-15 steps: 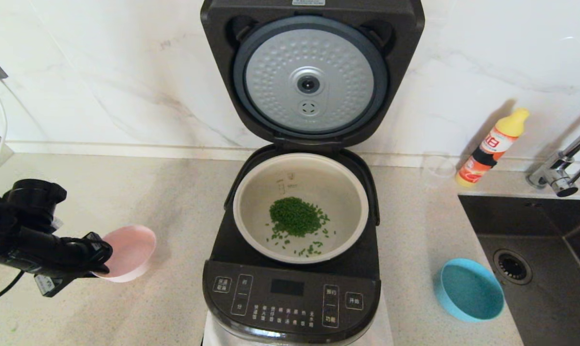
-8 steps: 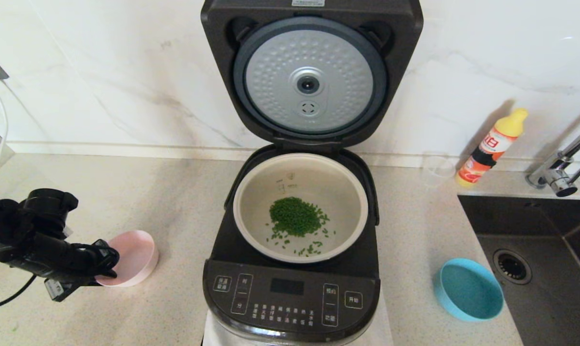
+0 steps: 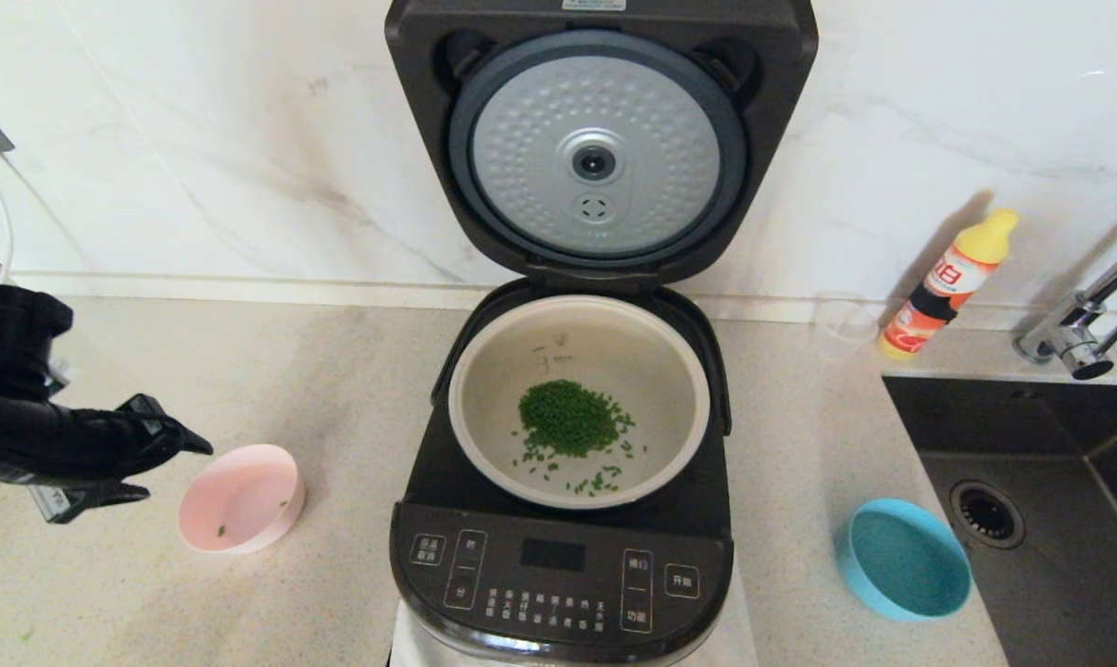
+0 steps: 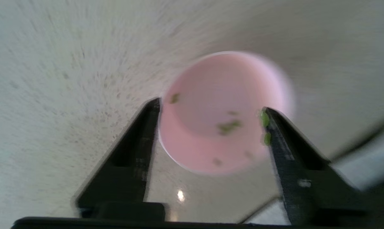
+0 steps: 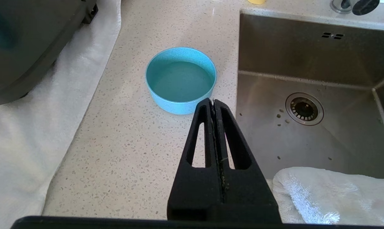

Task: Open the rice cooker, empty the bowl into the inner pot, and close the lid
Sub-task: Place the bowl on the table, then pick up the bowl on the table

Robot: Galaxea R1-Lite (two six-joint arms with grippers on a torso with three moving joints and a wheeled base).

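The black rice cooker stands open, its lid upright with the dimpled silver disc facing me. The inner pot holds a heap of small green beans. The pink bowl sits upright on the counter left of the cooker, with only a few green bits inside. My left gripper hovers open just left of and above the bowl, not touching it; green bits cling to one finger. My right gripper is shut on nothing, near a blue bowl.
The blue bowl stands right of the cooker beside the steel sink. A yellow-capped bottle, a clear cup and the tap line the back wall. A white towel lies under the cooker.
My left gripper set the pink bowl down flat, opened, and drew back up and to the left, away from it. Right arm unmoved.
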